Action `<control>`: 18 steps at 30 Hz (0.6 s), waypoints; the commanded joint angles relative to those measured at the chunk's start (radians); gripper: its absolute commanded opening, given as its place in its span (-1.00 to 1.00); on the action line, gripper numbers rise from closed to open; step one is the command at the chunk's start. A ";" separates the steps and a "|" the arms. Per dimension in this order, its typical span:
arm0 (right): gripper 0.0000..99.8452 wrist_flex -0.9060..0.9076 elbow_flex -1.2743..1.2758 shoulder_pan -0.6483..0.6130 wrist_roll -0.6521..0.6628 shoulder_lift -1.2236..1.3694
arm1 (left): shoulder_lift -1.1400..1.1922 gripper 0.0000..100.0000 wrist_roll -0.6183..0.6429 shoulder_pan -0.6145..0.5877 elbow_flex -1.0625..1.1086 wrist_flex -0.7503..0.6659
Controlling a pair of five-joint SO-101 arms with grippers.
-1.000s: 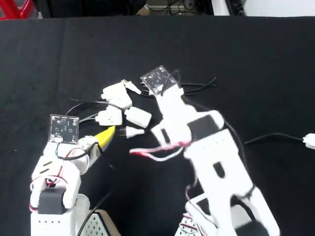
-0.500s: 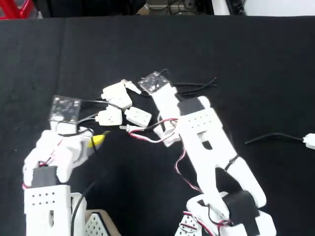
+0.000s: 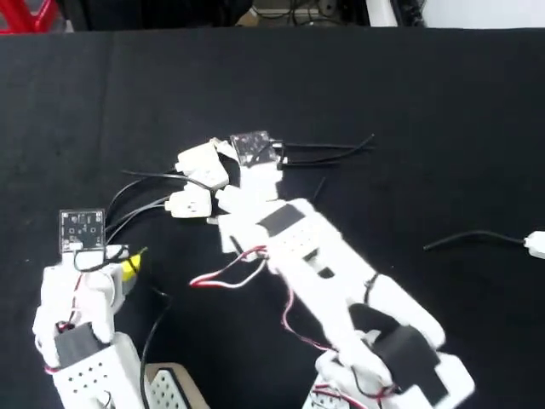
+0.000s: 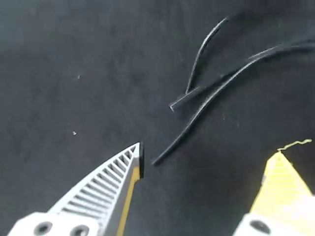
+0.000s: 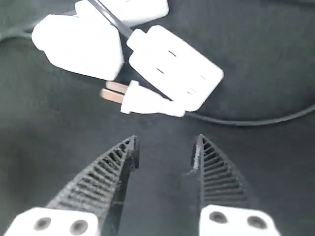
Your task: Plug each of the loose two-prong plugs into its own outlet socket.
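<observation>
**Right arm poised at the loose plug**

We found the right gripper empty, jaws spread, just short of the loose two-prong plug. That plug lay flat, touching one white outlet block, with a second block just beside its prongs. The left gripper, likewise wide apart and holding nothing, hung well apart from the plug, over black cables. We judged the risks to be pinching the cord or the neighbouring block, dragging the cluster, or a skewed grip misaligning the prongs.
</observation>
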 commanded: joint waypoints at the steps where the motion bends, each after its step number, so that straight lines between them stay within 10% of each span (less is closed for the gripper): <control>1: -0.66 -0.031 -0.084 -0.035 -0.244 0.076 | -0.017 -0.23 -0.006 -0.007 0.016 0.018; 6: -0.66 -0.025 -0.223 0.020 -0.542 0.271 | -0.020 -0.23 -0.006 -0.007 0.018 0.017; 18: -0.66 -0.032 -0.283 0.152 -0.743 0.272 | -0.020 -0.24 -0.006 -0.004 0.022 0.017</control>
